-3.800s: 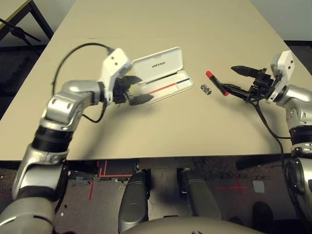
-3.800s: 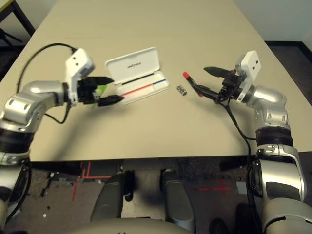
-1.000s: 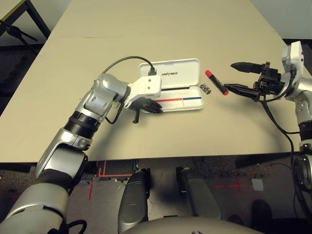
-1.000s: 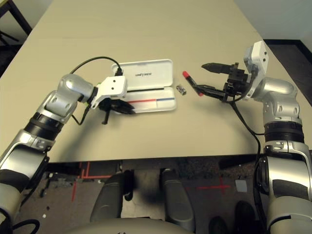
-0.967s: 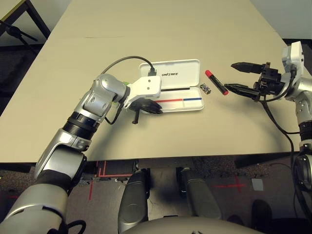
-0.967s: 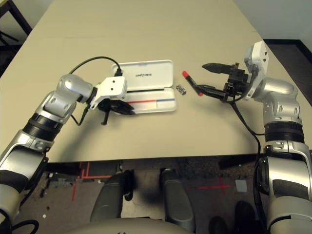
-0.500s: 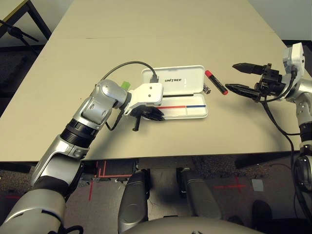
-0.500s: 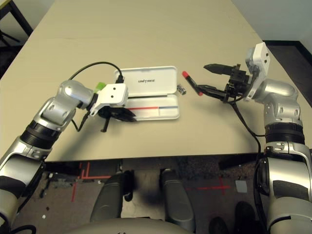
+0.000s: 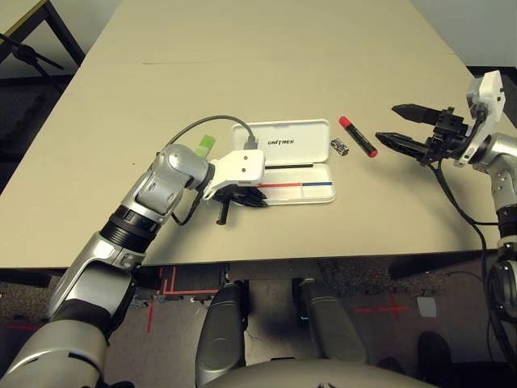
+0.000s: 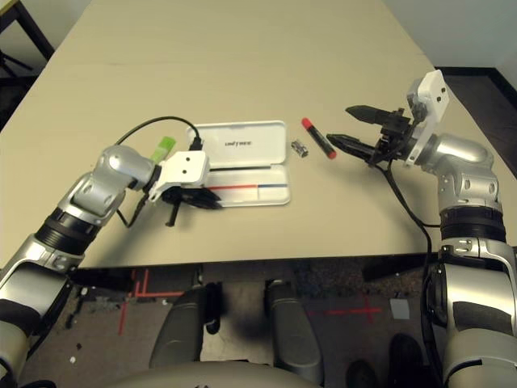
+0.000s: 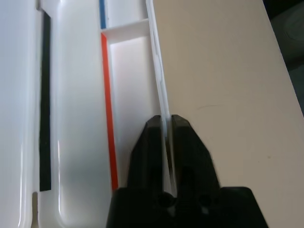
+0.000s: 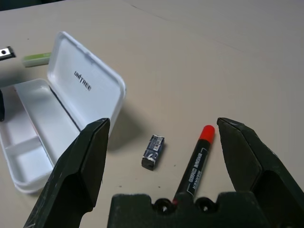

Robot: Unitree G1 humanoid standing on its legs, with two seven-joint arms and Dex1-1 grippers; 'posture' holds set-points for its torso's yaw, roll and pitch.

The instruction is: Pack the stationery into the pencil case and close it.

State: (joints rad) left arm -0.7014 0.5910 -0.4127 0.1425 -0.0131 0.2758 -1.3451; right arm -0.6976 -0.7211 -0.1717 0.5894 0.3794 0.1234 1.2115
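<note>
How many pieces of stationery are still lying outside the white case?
3: the red-capped marker and small eraser lie right of the pencil case; the green bar lies left, partly behind the robot's left arm.

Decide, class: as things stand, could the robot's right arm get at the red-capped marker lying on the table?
Probably yes. The right gripper is open and aimed at the marker, which lies flat on bare table. Only the small eraser is nearby, apart from it.

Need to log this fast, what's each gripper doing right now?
Left gripper: shut on the pencil case, pinching its front wall.
Right gripper: open, holding nothing, near the marker.
</note>
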